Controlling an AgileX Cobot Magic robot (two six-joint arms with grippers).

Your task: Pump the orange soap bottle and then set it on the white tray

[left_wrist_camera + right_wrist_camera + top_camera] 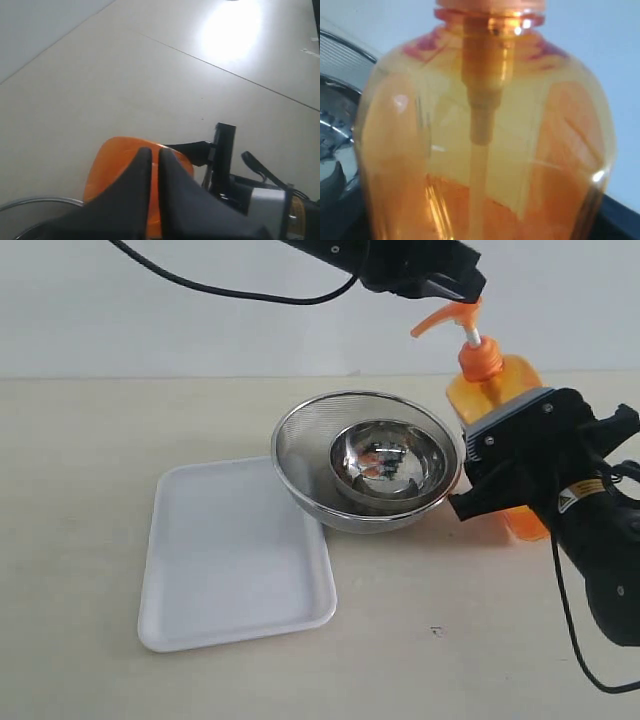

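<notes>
I am gripping the orange soap bottle (503,390) around its body with the right gripper (497,465), its jaws spread wide on either side. The bottle is standing near the right edge of the tabletop (90,430). My left gripper (154,156) is pinched fully closed, and its tips are sitting on the pump head (446,317). The white tray (235,555) is lying well apart, left of centre toward the front edge. A steel bowl (390,465) is nesting in a mesh strainer (305,445) between tray and bottle.
</notes>
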